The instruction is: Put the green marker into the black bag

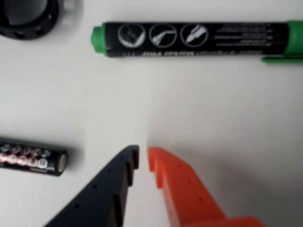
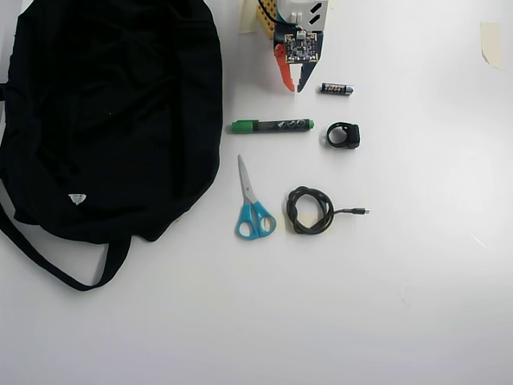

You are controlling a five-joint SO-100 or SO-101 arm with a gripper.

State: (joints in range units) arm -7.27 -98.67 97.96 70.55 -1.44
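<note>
While the gripper point(image 1: 143, 158) hung short of the green marker point(image 1: 196, 40) in the wrist view, its dark and orange jaws stood nearly together, only a thin slit between the tips, and held nothing. The marker lay flat on the white table point(image 2: 417, 281), untouched, crosswise to the jaws. In the overhead view the marker point(image 2: 272, 125) lay just below the gripper point(image 2: 293, 86), with the black bag point(image 2: 112, 112) close beside its left green end.

Risks noted, as judgement:
- Jaw gap looked too narrow for the barrel. If lowered like this, the tips would likely land on top of the marker and press or roll it rather than straddle it.
- The barrel is round and smooth; an off-centre pinch could send it rolling or swivelling, possibly towards the scissors point(image 2: 253, 210) below it.
- The battery point(image 2: 337, 89) lay just right of the gripper in the overhead view, and the small black ring-shaped part point(image 2: 343, 135) sat near the marker's right end. A wide opening or a sideways drift could knock either one.
- A grip near one end would let the long marker droop and perhaps slip during the carry.
- The bag lay flat and its opening could not be made out; a release over closed fabric would leave the marker on top, not inside.

The coiled cable point(image 2: 309, 210) lay well clear.
</note>
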